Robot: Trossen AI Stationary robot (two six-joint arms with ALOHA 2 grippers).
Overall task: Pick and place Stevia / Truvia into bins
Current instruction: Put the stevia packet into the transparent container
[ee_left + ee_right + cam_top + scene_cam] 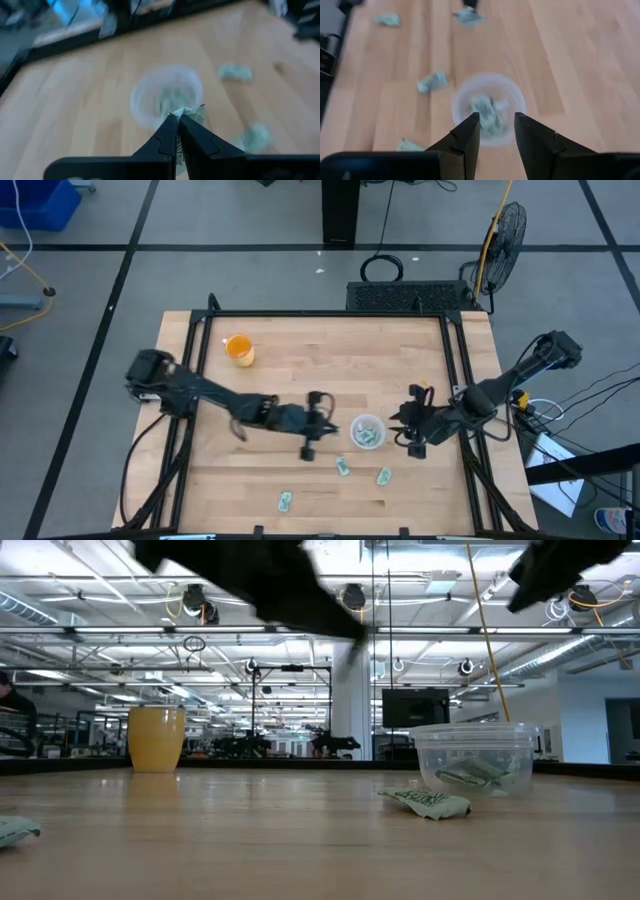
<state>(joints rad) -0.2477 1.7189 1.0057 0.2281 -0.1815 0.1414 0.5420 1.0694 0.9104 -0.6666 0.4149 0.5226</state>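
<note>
Big open lab behind a butcher-block table (300, 350) with a black frame round its edge. Far left on the wood sits an orange cup (239, 349), well out of the way and not part of this job.

The left gripper (312, 425) hangs over the middle of the table, just left of the clear cup (367, 430). Its wrist view shows the fingers pinched together on a green-and-white sachet (189, 116), held up off the wood and aimed at the cup mouth. My guess is it's carrying that one in for a drop.

The clear cup already has a few packets in it (487, 114), so the job looks partly done. Loose ones are on the near side: one at the bottom edge (285, 501), one just near of the cup (343, 467), another right of that (384, 475).

The right gripper (412, 430) is moving just right of the cup, fingers apart with nothing between them. That's tight. Both arms crowd the cup from either side, so the drop should come from above. Plenty of bare wood on the far side, though.
</note>
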